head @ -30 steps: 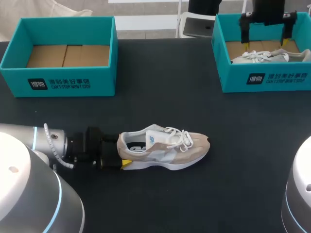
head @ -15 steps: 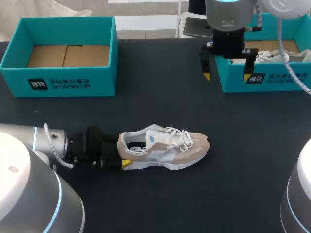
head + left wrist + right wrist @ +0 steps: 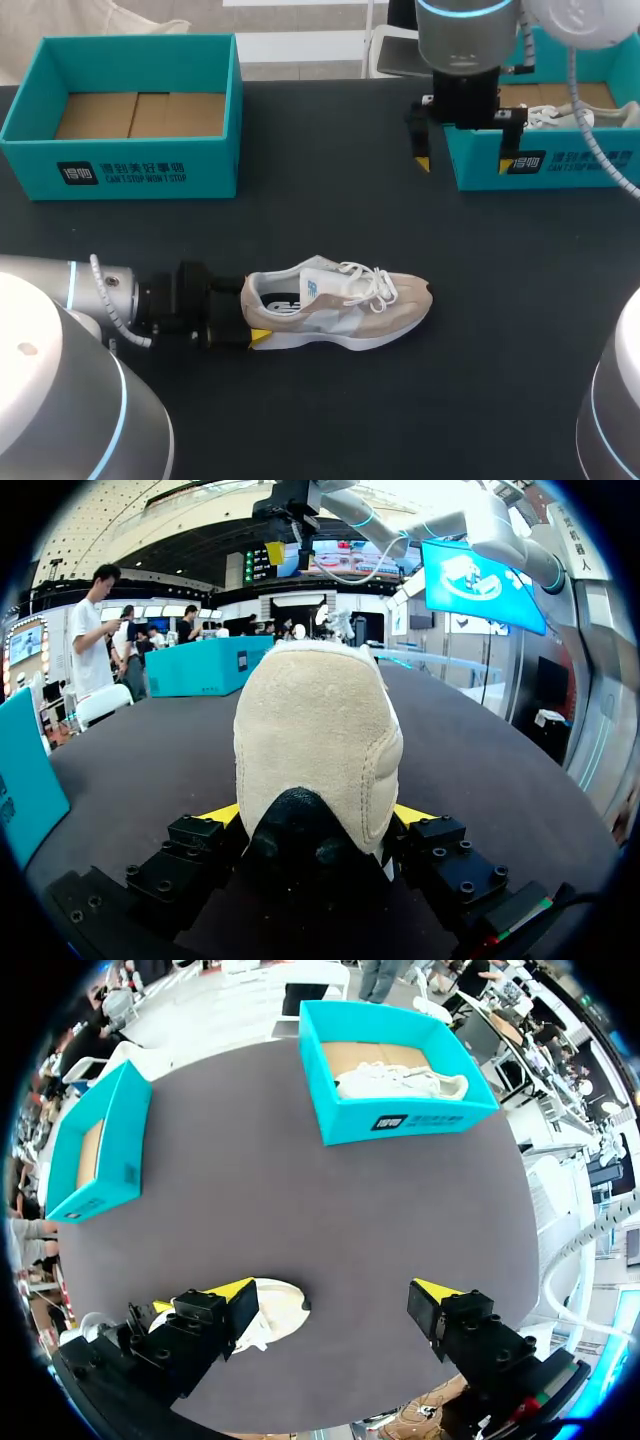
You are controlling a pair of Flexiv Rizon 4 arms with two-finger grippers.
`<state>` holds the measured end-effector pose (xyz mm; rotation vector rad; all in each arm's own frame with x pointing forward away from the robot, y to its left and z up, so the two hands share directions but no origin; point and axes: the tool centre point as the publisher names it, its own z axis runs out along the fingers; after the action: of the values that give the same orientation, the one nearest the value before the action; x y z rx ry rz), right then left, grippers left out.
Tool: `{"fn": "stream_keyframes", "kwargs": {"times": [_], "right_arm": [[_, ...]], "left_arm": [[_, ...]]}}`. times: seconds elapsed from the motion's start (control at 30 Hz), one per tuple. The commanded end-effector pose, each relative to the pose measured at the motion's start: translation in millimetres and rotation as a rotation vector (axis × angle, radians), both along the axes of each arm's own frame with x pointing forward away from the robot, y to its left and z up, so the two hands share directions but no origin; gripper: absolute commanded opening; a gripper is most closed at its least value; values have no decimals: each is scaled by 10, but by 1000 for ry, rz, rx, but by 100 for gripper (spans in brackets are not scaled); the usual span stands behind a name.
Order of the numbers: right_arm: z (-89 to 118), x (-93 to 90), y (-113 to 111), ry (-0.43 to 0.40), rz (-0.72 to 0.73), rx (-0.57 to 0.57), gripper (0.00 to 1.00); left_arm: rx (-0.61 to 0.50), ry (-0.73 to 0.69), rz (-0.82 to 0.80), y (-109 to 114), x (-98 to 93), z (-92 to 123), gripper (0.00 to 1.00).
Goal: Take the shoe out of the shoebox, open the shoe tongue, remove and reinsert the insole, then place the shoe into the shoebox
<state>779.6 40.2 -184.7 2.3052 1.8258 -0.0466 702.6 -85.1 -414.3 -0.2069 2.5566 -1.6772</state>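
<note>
Pinched in the left gripper [image 3: 315, 818], the shoe [image 3: 315, 735] shows a napped, matt beige heel, perhaps suede. Beneath it the table [image 3: 480, 770] is dark and matt. Ahead, the shoebox [image 3: 205, 667] is smooth teal card.

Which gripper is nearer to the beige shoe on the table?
Left. The left gripper clamps the heel of the shoe; the right gripper hangs open far off, by a shoebox.

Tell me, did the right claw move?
Yes. The right claw left its spot over the right shoebox and came nearer the shoe, now at that box's front corner.
</note>
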Motion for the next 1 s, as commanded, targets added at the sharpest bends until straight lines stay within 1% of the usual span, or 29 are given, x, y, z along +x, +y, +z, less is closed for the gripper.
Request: {"fn": "stream_keyframes", "kwargs": {"times": [0.03, 0.07, 0.1, 0.17, 0.23, 0.27, 0.3, 0.33, 0.43, 0.53, 0.67, 0.7, 0.8, 0.9, 0.93, 1.0], "right_arm": [[-6, -2, -1, -1, 0, 0, 100], [-6, -2, -1, -1, 0, 0, 100], [-30, -31, 108, 17, 23, -47, 100], [-80, -110, 319, 50, 71, -33, 100], [-123, -182, 452, 52, 85, -37, 100], [-152, -218, 526, 70, 95, -45, 100], [-161, -241, 577, 64, 86, -51, 100], [-180, -264, 649, 48, 87, -26, 100], [-250, -328, 795, 57, 81, -48, 100], [-317, -424, 929, 35, 40, -51, 100], [-431, -521, 1189, 37, 32, -60, 100], [-469, -558, 1252, 41, 34, -61, 100], [-575, -703, 1411, 8, 14, -5, 100], [-682, -842, 1626, 9, 30, -4, 100], [-713, -876, 1673, 22, 17, -29, 100], [-713, -876, 1673, 22, 17, -29, 100]], "left_arm": [[4, 1, -1, 5, -13, -30, 0], [4, 1, -1, 5, -13, -30, 0], [4, 1, -1, 5, -13, -30, 0], [4, 1, -1, 5, -13, -30, 0], [4, 1, -1, 5, -13, -30, 0], [4, 1, -1, 5, -13, -30, 0], [4, 1, -1, 5, -13, -30, 0], [4, 1, -1, 5, -13, -30, 0], [4, 1, -1, 5, -13, -30, 0], [4, 1, -1, 5, -13, -30, 0], [4, 1, -1, 5, -13, -30, 0], [4, 1, -1, 5, -13, -30, 0], [4, 1, -1, 5, -13, -30, 0], [4, 1, -1, 5, -13, -30, 0], [4, 1, -1, 5, -13, -30, 0], [4, 1, -1, 5, -13, -30, 0]]}}
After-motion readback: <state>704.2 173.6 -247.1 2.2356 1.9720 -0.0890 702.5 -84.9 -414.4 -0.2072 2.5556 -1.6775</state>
